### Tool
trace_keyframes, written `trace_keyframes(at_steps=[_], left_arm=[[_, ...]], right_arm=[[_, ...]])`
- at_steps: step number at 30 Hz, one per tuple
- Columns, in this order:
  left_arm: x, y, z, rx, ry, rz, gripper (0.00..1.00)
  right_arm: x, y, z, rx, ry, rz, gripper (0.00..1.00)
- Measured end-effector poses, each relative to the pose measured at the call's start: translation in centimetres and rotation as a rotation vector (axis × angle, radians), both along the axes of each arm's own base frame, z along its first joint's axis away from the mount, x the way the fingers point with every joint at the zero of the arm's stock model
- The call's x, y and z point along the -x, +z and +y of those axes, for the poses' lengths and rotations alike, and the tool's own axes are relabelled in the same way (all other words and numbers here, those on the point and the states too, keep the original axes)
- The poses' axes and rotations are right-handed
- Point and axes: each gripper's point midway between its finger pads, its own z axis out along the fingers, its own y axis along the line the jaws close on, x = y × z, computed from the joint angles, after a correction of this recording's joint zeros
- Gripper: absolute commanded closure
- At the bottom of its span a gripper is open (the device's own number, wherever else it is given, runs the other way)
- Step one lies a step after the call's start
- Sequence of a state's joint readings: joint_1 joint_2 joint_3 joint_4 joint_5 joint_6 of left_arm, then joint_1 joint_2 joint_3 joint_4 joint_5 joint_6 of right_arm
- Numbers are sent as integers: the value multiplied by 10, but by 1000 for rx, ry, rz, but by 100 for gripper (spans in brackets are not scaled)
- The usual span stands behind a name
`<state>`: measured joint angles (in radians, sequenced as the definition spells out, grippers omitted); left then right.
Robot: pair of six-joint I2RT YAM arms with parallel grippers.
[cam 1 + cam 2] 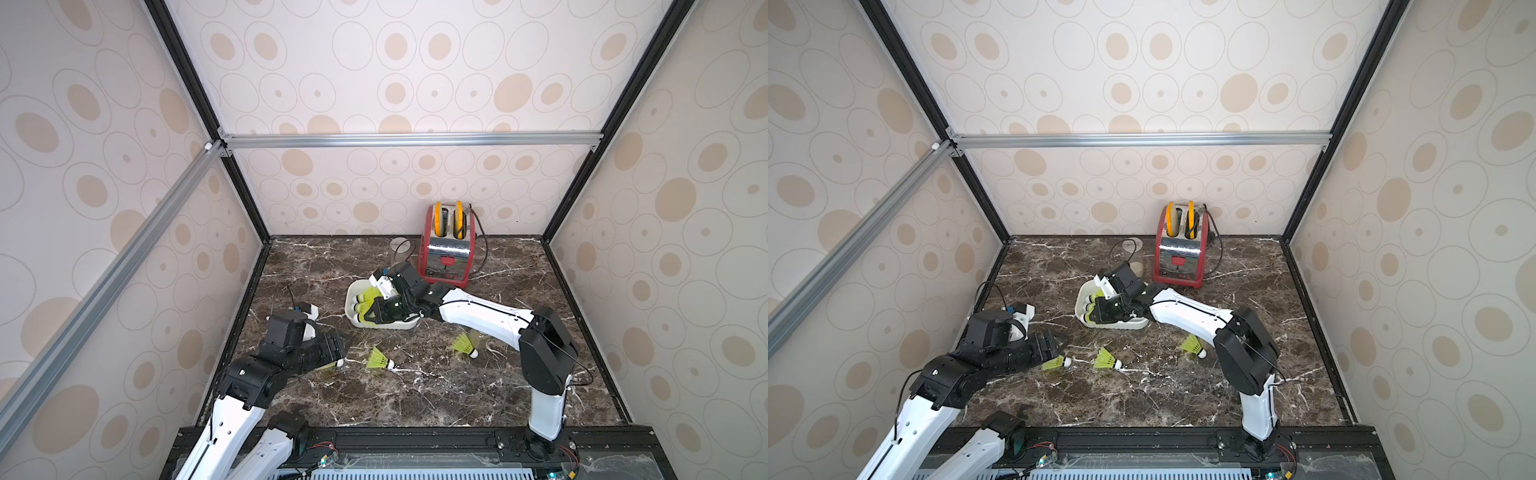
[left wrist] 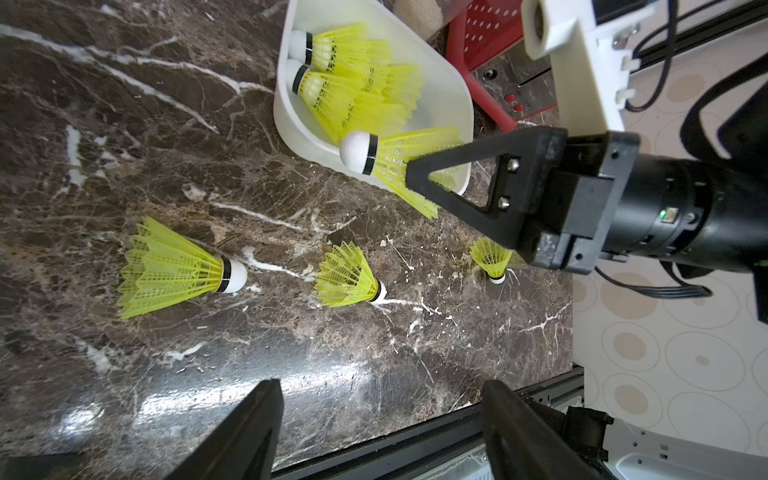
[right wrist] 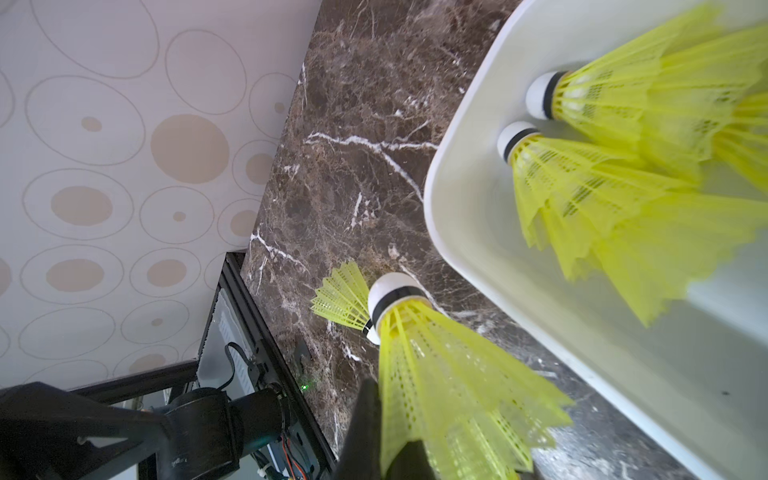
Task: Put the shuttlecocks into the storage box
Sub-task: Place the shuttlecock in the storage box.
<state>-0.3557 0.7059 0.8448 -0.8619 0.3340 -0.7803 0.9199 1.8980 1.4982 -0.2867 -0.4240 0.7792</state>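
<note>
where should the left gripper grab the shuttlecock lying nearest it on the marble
Pinch the nearest shuttlecock across its mesh skirt, just behind the dark band, where the cone is narrowest. It lies on its side with bare marble on both flanks, so the open left gripper should probably come down from above, one finger on each side of the cone.

At least eight shuttlecocks [image 2: 345, 50] are visible: at least four inside the single white box [image 2: 286, 129], one at its rim, three on the counter [image 2: 124, 124] beside it. Behind the box stand one red toaster [image 1: 446, 257] and one clear jar [image 1: 401, 246].
</note>
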Motion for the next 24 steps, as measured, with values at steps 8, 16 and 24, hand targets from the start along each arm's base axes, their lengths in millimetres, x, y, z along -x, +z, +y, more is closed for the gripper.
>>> trace_keyframes(at_steps=[8, 16, 24], left_arm=[[-21, 1, -10, 10, -8, -3, 22], [-47, -5, -25, 27, -29, 17, 22], [-62, 3, -33, 48, -38, -16, 22]], right_arm=[[-48, 2, -42, 38, -104, -24, 100], [-83, -6, -82, 93, -184, -20, 100], [-103, -12, -89, 161, -215, -19, 100]])
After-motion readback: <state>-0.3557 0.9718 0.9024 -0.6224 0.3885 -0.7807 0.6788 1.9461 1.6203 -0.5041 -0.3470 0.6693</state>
